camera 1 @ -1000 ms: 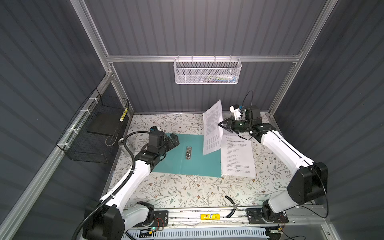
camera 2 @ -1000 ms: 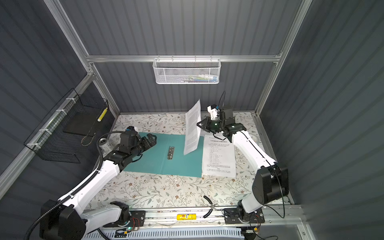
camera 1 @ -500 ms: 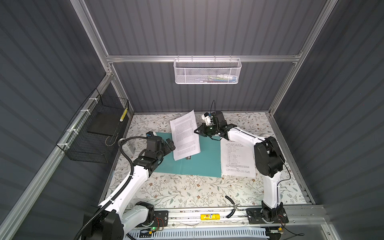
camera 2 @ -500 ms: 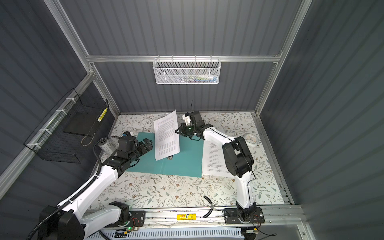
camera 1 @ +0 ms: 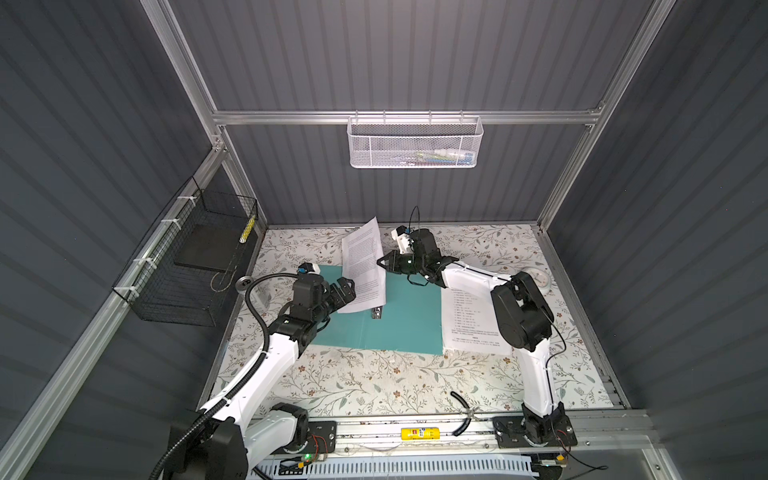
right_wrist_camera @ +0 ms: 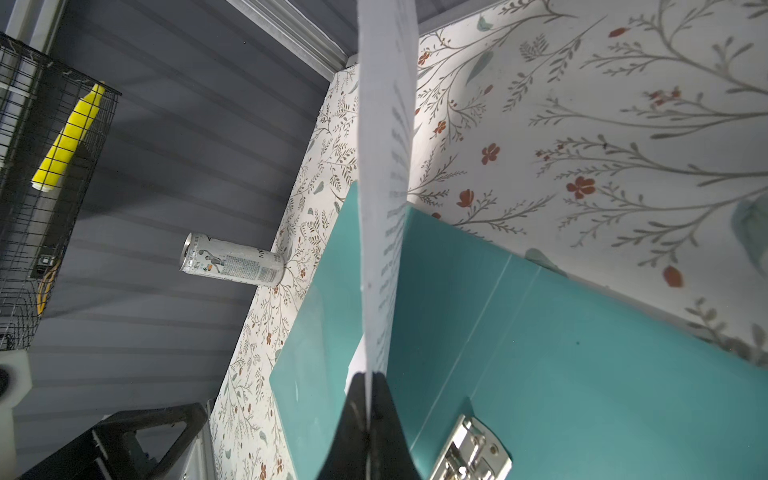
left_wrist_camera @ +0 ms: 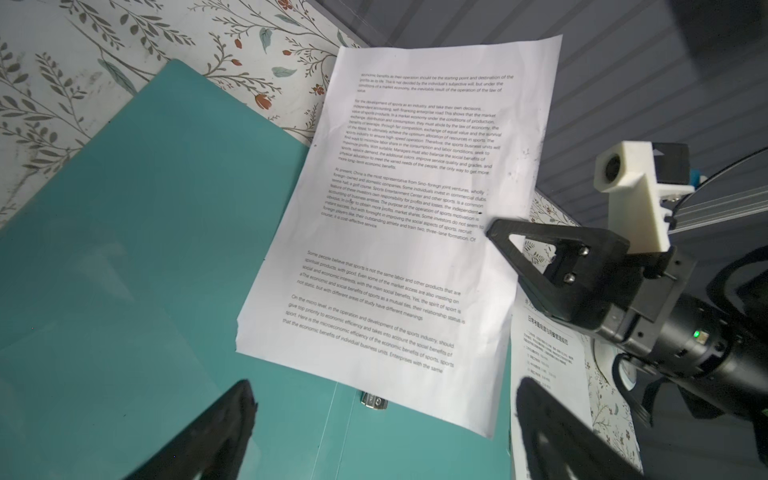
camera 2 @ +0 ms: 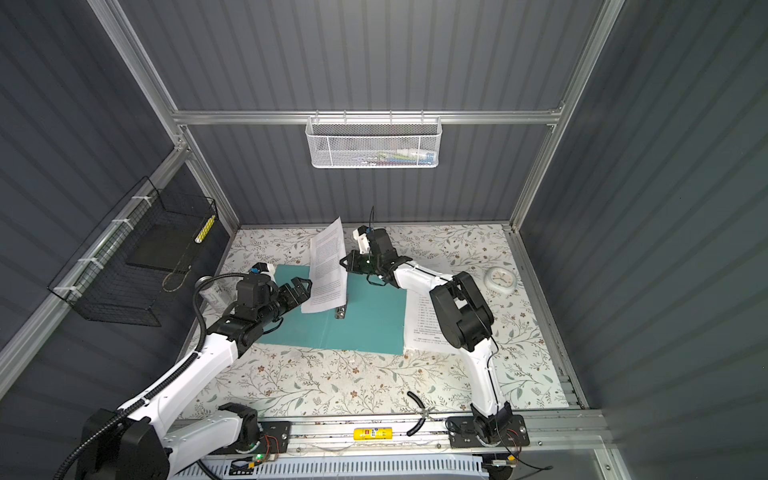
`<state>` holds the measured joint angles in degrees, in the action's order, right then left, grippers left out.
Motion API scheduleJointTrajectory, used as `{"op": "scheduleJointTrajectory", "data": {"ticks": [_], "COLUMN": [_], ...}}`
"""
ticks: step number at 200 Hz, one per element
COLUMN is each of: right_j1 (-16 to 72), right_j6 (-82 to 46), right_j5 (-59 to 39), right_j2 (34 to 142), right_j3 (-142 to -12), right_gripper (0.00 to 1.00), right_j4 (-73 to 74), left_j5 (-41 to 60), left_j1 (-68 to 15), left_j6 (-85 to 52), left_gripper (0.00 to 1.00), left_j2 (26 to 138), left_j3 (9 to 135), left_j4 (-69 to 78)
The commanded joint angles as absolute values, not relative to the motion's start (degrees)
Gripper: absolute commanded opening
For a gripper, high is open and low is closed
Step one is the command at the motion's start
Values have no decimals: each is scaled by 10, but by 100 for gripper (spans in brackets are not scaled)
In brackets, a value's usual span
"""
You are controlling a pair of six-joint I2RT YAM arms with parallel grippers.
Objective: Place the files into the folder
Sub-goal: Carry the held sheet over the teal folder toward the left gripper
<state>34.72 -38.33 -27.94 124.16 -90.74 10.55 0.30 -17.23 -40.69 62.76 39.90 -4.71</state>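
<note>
Right now we pinch one sheet (camera 1: 365,270) by the middle of its right-hand long edge with the right gripper (camera 1: 381,262). Its fingers are fully closed on the paper, and in the right wrist view the page rises edge-on from between the tips. We hold it there, we judge, so the page hangs free and its bottom can be steered to the metal clip (camera 1: 376,312) on the spine of the folder (camera 1: 409,322).

The left gripper (camera 1: 348,291) sits at the sheet's lower left corner in both top views, fingers spread wide and gripping nothing. It looks placed to steady that loose corner.

The folder lies open and flat at the centre of the frame, its spine running from the lower edge toward the back wall, covers spread left and right. The sheet's long axis roughly follows the spine but tilts — low short edge over the clip, upper short edge lifted toward the back wall, printed face turned to the left arm. We cannot tell whether the low edge touches the folder.

The other files (camera 1: 473,320) lie flat just beside the folder's right edge, long axis parallel to the spine.
</note>
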Motion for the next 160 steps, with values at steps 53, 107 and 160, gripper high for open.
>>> {"op": "scheduleJointTrajectory", "data": {"ticks": [53,107,160], "right_j1": [386,396,403], "right_j6": [-382,-430,-448], "right_j5": [-225,-224,-262], "right_j2": [1267,1282,1311], "right_j3": [-880,-863,-883], "right_gripper": [0,0,0], "right_j4": [156,185,179], "left_j5": [18,15,12], "left_j1": [-166,-166,-166], "left_j6": [-411,-419,-422], "left_gripper": [98,97,97], "left_j2": [617,604,600], "left_j3": [390,374,367], "left_j4": [-47,-47,-52]}}
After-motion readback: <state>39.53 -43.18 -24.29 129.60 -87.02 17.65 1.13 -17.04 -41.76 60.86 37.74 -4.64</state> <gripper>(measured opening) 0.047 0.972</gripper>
